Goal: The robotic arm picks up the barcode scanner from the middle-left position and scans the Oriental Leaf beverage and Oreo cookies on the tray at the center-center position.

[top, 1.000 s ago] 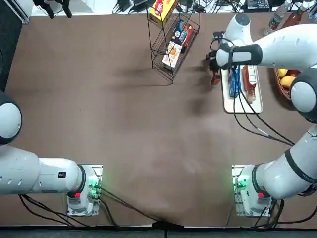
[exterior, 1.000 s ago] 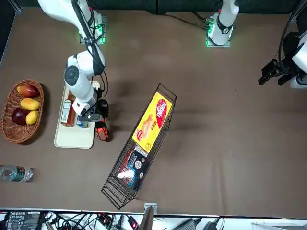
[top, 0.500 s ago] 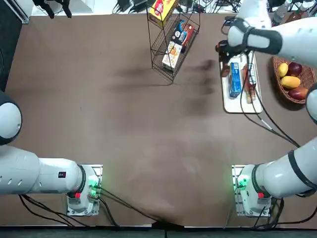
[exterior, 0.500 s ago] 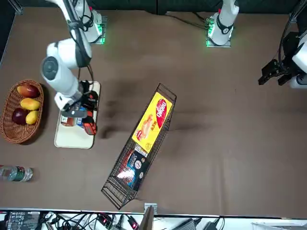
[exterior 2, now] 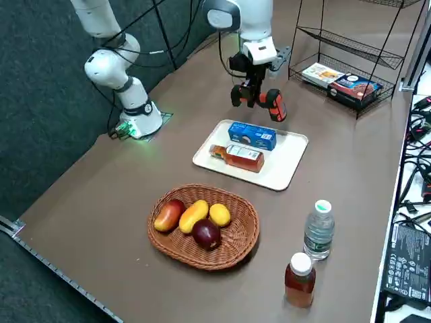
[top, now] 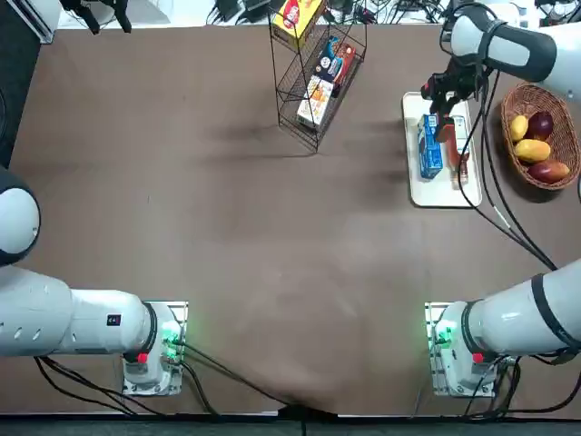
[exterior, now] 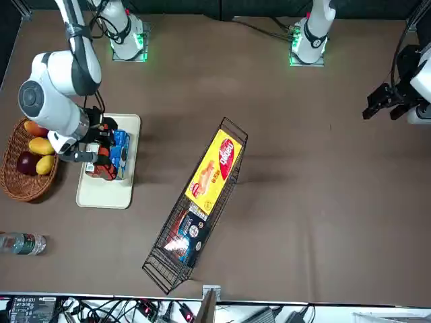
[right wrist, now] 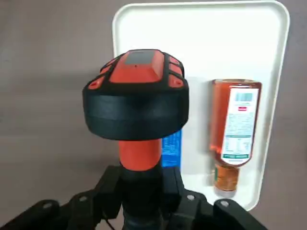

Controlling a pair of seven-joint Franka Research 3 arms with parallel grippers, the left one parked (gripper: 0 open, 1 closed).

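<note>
My right gripper (exterior 2: pixel 254 79) is shut on the handle of the black barcode scanner (exterior 2: pixel 269 100), holding it in the air above the white tray (exterior 2: pixel 283 165). In the wrist view the scanner's orange-topped head (right wrist: pixel 136 96) sticks out sideways from the gripper and covers most of the blue Oreo pack (right wrist: pixel 171 148). The Oriental Leaf bottle (right wrist: pixel 235 129) lies on its side next to the pack, label up. From the right side, the Oreo pack (exterior 2: pixel 252 134) and the bottle (exterior 2: pixel 236 156) lie side by side on the tray.
A wicker basket (exterior 2: pixel 202 225) of fruit sits beside the tray. A clear bottle (exterior 2: pixel 318 229) and a reddish-brown one (exterior 2: pixel 300 279) stand near the table's edge. A black wire rack (top: pixel 313 68) holding packets stands to the tray's left.
The right arm has carried the scanner from beside the tray's left edge to above the tray, towards the basket side. The Oreo pack and the bottle have not moved.
</note>
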